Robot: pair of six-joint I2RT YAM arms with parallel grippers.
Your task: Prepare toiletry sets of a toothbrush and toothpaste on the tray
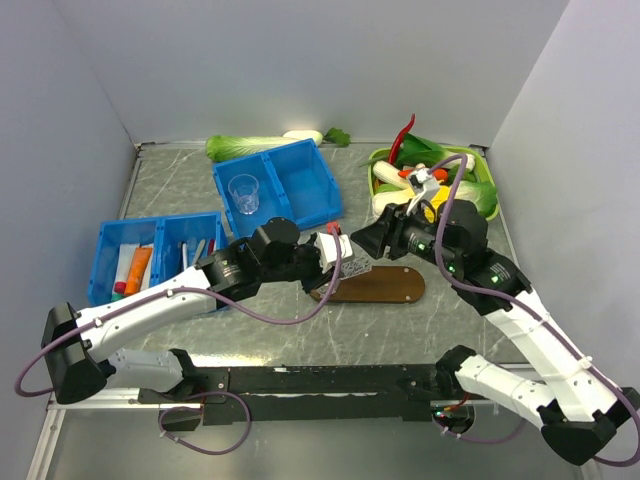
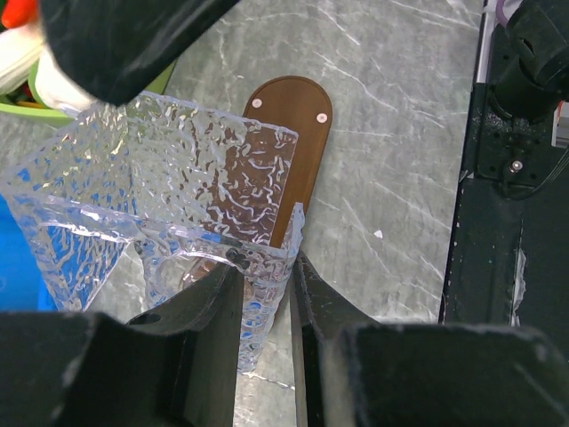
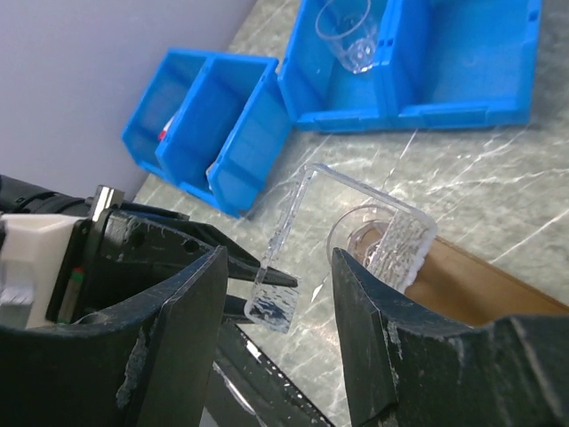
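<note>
Left pincer (image 2: 265,276): closed on one wall of the clear ripple-textured plastic cup (image 2: 178,178), one finger inside the wall and one outside
Right pincer (image 3: 280,258): jaws stand apart with nothing clamped; the cup shows between them in the right wrist view, and whether either finger touches it cannot be told
Clear ripple-textured plastic cup (image 1: 353,268): tilted, over the left end of the tray; it hangs in the air, held by the left pincer
Flat dark-brown wooden tray with rounded ends (image 1: 385,285): lies lengthwise left to right near the middle of the grey marbled surface (image 1: 180,190), toward its near edge; the right part is bare
Pincers together: near each other but still apart, the right one just behind the left one
Second small clear plastic cup (image 1: 244,193): upright in the left compartment of the blue two-part plastic bin (image 1: 300,180), toward the far edge
Blue plastic bin at the left edge (image 1: 110,245): holds an orange-ended tube (image 1: 138,268) and slim brushes (image 1: 190,255)
Green vegetable tray (image 1: 480,165): far right corner, filled with toy produce
</note>
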